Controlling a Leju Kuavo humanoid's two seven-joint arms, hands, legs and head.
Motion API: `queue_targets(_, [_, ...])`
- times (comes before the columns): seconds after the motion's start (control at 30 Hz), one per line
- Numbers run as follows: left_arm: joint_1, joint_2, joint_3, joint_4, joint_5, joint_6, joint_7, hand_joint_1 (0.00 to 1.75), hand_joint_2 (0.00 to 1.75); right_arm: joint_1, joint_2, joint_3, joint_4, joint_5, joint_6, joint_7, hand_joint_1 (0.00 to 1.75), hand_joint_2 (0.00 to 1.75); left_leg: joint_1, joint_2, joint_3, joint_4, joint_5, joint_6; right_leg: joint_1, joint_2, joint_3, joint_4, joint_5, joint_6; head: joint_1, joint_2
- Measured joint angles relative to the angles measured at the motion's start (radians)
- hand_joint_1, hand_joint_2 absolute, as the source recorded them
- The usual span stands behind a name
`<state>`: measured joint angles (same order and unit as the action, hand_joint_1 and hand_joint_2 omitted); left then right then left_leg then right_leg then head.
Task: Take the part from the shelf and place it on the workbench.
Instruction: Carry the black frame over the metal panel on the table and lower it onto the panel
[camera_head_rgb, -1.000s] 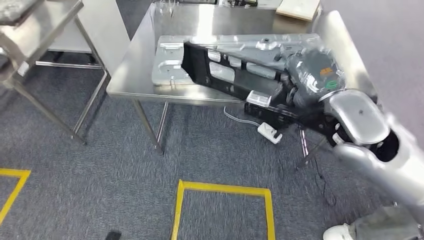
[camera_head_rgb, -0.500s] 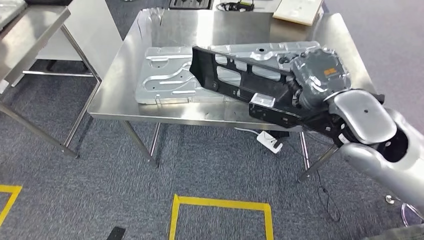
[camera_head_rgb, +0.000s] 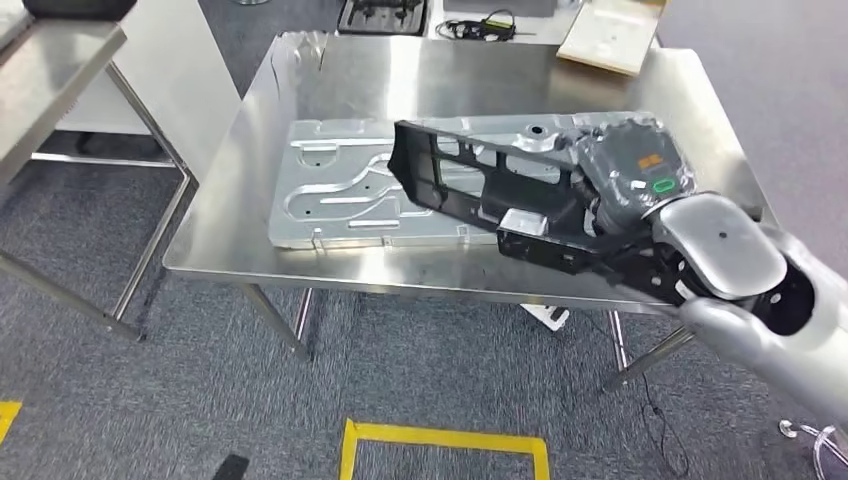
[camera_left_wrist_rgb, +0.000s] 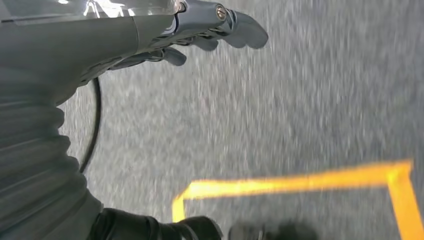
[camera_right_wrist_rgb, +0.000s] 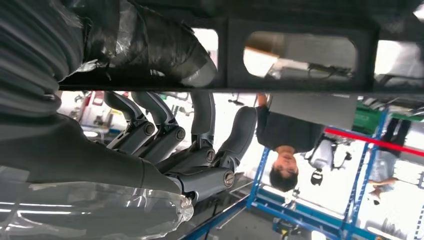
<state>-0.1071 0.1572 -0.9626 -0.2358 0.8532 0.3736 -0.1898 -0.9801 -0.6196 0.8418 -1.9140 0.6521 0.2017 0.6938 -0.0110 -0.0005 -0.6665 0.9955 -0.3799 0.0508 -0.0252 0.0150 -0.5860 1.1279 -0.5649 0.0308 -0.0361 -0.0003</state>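
Note:
The long black plastic part (camera_head_rgb: 408, 170) hangs tilted over the front right of the steel workbench (camera_head_rgb: 450, 85). My right hand (camera_head_rgb: 632, 172), wrapped in clear plastic, grips its near end. In the right wrist view the thumb and dark fingers (camera_right_wrist_rgb: 192, 145) close around the part's black ribbed frame (camera_right_wrist_rgb: 300, 25). Whether the part touches the bench top I cannot tell. My left hand (camera_left_wrist_rgb: 200, 30) hangs over grey carpet, fingers loosely stretched, holding nothing.
A silver stamped metal panel (camera_head_rgb: 340, 195) lies on the bench beneath the part's far end. A flat board (camera_head_rgb: 612, 35) sits at the back right. Another steel table (camera_head_rgb: 60, 70) stands left. Yellow floor tape (camera_head_rgb: 445, 440) lies in front. A person (camera_right_wrist_rgb: 287, 145) stands beyond blue racking (camera_right_wrist_rgb: 360, 175).
The camera has moved nearer the workbench, so the whole picture has shifted. The part, still in my right hand, now lies farther over the bench top.

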Motion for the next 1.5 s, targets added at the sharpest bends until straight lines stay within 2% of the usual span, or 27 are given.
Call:
queue_targets(0.07, [-0.002,-0.001,0.0,0.0,-0.004,0.034,0.007,0.0,1.75,0.006,-0.007,0.003,0.002,0.006,0.0,0.0,1.75,1.75,0.001,-0.001,0.013,0.0,-0.014,0.007,0.001,-0.003,-0.09,0.137,-0.035,0.005,0.002,0.0])
queue_targets(0.1, [-0.002,-0.002,0.0,0.0,-0.004,0.043,0.01,0.0,1.75,0.013,-0.01,0.006,0.004,0.012,0.0,-0.002,1.75,1.75,0.001,-0.003,0.02,0.001,-0.022,0.007,0.0,-0.004,-0.13,0.181,-0.033,0.007,0.002,0.0])
queue_targets(0.13, [-0.002,-0.002,0.0,0.0,-0.005,0.048,0.012,0.0,1.75,0.02,-0.012,0.009,0.006,0.018,-0.001,-0.004,1.75,1.75,0.002,-0.005,0.029,0.003,-0.031,0.005,-0.001,-0.004,-0.152,0.19,-0.012,0.009,0.002,0.0])
queue_targets(0.17, [-0.001,-0.003,0.0,0.0,-0.005,0.05,0.014,0.0,1.75,0.025,-0.015,0.012,0.008,0.025,-0.001,-0.009,1.75,1.75,0.002,-0.007,0.039,0.007,-0.041,0.003,-0.003,-0.005,-0.154,0.16,0.027,0.01,0.002,0.0])
queue_targets(0.23, [-0.001,-0.006,0.0,0.0,-0.005,0.051,0.015,0.0,1.75,0.031,-0.02,0.013,0.012,0.035,-0.004,-0.02,1.75,1.75,0.004,-0.01,0.057,0.019,-0.063,-0.005,-0.003,-0.007,-0.117,0.036,0.118,0.008,0.002,0.0])
queue_targets(0.27, [-0.001,-0.007,0.0,0.0,-0.005,0.051,0.015,0.0,1.75,0.034,-0.023,0.014,0.015,0.04,-0.007,-0.026,1.75,1.75,0.003,-0.012,0.059,0.028,-0.073,-0.011,-0.001,-0.008,-0.096,-0.018,0.141,0.004,0.002,0.0])
queue_targets(0.33, [-0.002,-0.008,0.0,0.0,-0.005,0.051,0.014,0.0,1.75,0.045,-0.029,0.015,0.021,0.049,-0.014,-0.036,1.75,1.75,0.002,-0.015,0.058,0.037,-0.084,-0.021,0.004,-0.006,-0.077,-0.062,0.144,-0.008,0.001,0.0])
queue_targets(0.4, [-0.002,-0.01,0.0,0.0,-0.005,0.05,0.013,0.0,1.75,0.056,-0.033,0.015,0.027,0.056,-0.021,-0.043,1.75,1.75,0.002,-0.015,0.055,0.037,-0.088,-0.028,0.004,-0.004,-0.072,-0.07,0.143,-0.019,0.0,0.0])
queue_targets(0.47, [-0.003,-0.01,0.0,0.0,-0.005,0.049,0.013,0.0,1.75,0.059,-0.035,0.015,0.032,0.064,-0.025,-0.047,1.75,1.75,0.004,-0.012,0.045,0.069,-0.113,-0.037,0.001,-0.004,-0.066,-0.077,0.144,-0.028,-0.002,0.0])
queue_targets(0.57, [-0.002,-0.01,0.0,0.0,-0.005,0.049,0.014,0.0,1.75,0.068,-0.037,0.015,0.039,0.093,-0.03,-0.054,1.75,1.75,0.009,-0.007,-0.034,0.242,-0.193,-0.052,0.0,-0.005,-0.059,-0.08,0.141,-0.037,-0.004,0.0])
queue_targets(0.6, [-0.001,-0.01,0.0,0.0,-0.005,0.049,0.014,0.0,1.75,0.074,-0.037,0.015,0.042,0.106,-0.031,-0.057,1.75,1.75,0.011,-0.007,-0.062,0.292,-0.206,-0.054,0.0,-0.005,-0.058,-0.08,0.14,-0.038,-0.004,0.0])
queue_targets(0.63, [0.0,-0.01,0.0,0.0,-0.005,0.049,0.014,0.0,1.75,0.079,-0.038,0.015,0.045,0.121,-0.032,-0.06,1.75,1.75,0.012,-0.007,-0.075,0.311,-0.202,-0.055,0.0,-0.004,-0.057,-0.08,0.139,-0.039,-0.004,0.0])
queue_targets(0.67, [0.0,-0.011,0.0,0.0,-0.005,0.049,0.014,0.0,1.75,0.083,-0.04,0.015,0.048,0.136,-0.033,-0.064,1.75,1.75,0.012,-0.007,-0.07,0.29,-0.179,-0.054,0.0,-0.003,-0.056,-0.08,0.139,-0.039,-0.004,0.0])
queue_targets(0.73, [0.0,-0.01,0.0,0.0,-0.006,0.049,0.014,0.0,1.75,0.086,-0.047,0.013,0.053,0.16,-0.035,-0.07,1.75,1.75,0.011,-0.007,-0.011,0.159,-0.11,-0.046,0.0,-0.002,-0.05,-0.08,0.137,-0.036,-0.004,0.0])
queue_targets(0.77, [-0.001,-0.01,0.0,0.0,-0.006,0.049,0.014,0.0,1.75,0.087,-0.051,0.01,0.055,0.168,-0.037,-0.073,1.75,1.75,0.009,-0.007,0.022,0.093,-0.086,-0.041,0.002,-0.002,-0.048,-0.081,0.136,-0.034,-0.004,0.0])
queue_targets(0.83, [-0.002,-0.01,0.0,0.0,-0.006,0.049,0.014,0.0,1.75,0.088,-0.061,0.004,0.06,0.18,-0.038,-0.078,1.75,1.75,0.004,-0.007,0.055,0.028,-0.074,-0.033,0.003,-0.001,-0.045,-0.083,0.135,-0.025,-0.003,0.0])
queue_targets(0.93, [-0.003,-0.01,0.0,0.0,-0.006,0.049,0.015,0.0,1.75,0.096,-0.075,-0.005,0.067,0.185,-0.039,-0.08,1.75,1.75,0.005,-0.006,0.065,0.013,-0.066,-0.021,0.004,-0.002,-0.043,-0.086,0.134,-0.008,-0.003,0.0])
queue_targets(1.0, [-0.003,-0.011,0.0,0.0,-0.006,0.048,0.015,0.0,1.75,0.1,-0.085,-0.015,0.07,0.186,-0.039,-0.081,1.75,1.75,0.01,-0.003,0.072,-0.001,-0.058,-0.009,0.006,-0.005,-0.065,-0.032,0.097,-0.002,-0.001,0.0])
queue_targets(1.07, [-0.003,-0.011,0.0,0.0,-0.006,0.047,0.015,0.0,1.75,0.104,-0.092,-0.02,0.074,0.186,-0.04,-0.081,1.75,1.75,0.01,-0.001,0.073,-0.003,-0.056,-0.003,0.005,-0.006,-0.119,0.089,0.035,0.001,0.001,0.0])
queue_targets(1.1, [-0.002,-0.011,0.0,0.0,-0.007,0.045,0.015,0.0,1.75,0.108,-0.095,-0.021,0.076,0.186,-0.04,-0.081,1.75,1.75,0.009,-0.001,0.072,-0.002,-0.056,-0.002,0.005,-0.006,-0.145,0.144,0.014,0.003,0.0,0.0])
queue_targets(1.13, [-0.002,-0.011,0.0,0.0,-0.007,0.043,0.013,0.0,1.75,0.112,-0.097,-0.021,0.078,0.186,-0.041,-0.081,1.75,1.75,0.009,-0.001,0.072,0.0,-0.057,-0.002,0.004,-0.007,-0.157,0.173,0.01,0.005,0.0,0.0])
queue_targets(1.17, [-0.002,-0.011,0.0,0.0,-0.009,0.04,0.01,0.0,1.75,0.116,-0.1,-0.021,0.08,0.186,-0.041,-0.081,1.75,1.75,0.009,-0.001,0.072,0.002,-0.058,-0.003,0.003,-0.007,-0.151,0.163,0.025,0.007,0.0,0.0])
queue_targets(1.23, [-0.002,-0.011,0.0,0.0,-0.012,0.034,0.001,0.0,1.75,0.119,-0.105,-0.024,0.083,0.187,-0.044,-0.082,1.75,1.75,0.01,-0.003,0.071,0.011,-0.064,-0.008,-0.002,-0.009,-0.093,0.05,0.084,0.009,0.0,0.0])
queue_targets(1.3, [-0.003,-0.01,0.0,0.0,-0.013,0.031,-0.005,0.0,1.75,0.119,-0.109,-0.032,0.084,0.192,-0.052,-0.086,1.75,1.75,0.008,-0.005,0.065,0.027,-0.073,-0.018,-0.001,-0.009,-0.04,-0.051,0.115,0.005,0.0,0.0])
queue_targets(1.33, [-0.002,-0.01,0.0,0.0,-0.013,0.03,-0.007,0.0,1.75,0.121,-0.109,-0.035,0.085,0.196,-0.055,-0.088,1.75,1.75,0.006,-0.006,0.061,0.032,-0.075,-0.023,0.001,-0.008,-0.031,-0.07,0.115,0.0,-0.001,0.0])
queue_targets(1.43, [-0.002,-0.01,0.0,0.0,-0.013,0.026,-0.01,0.0,1.75,0.125,-0.11,-0.039,0.085,0.208,-0.059,-0.094,1.75,1.75,0.005,-0.006,0.056,0.039,-0.079,-0.034,0.002,-0.006,-0.033,-0.073,0.117,-0.017,-0.001,0.0])
queue_targets(1.5, [-0.003,-0.01,0.0,0.0,-0.013,0.025,-0.012,0.0,1.75,0.124,-0.11,-0.044,0.085,0.209,-0.059,-0.094,1.75,1.75,0.008,-0.005,0.035,0.085,-0.111,-0.043,-0.002,-0.006,-0.032,-0.076,0.119,-0.026,-0.004,0.0])
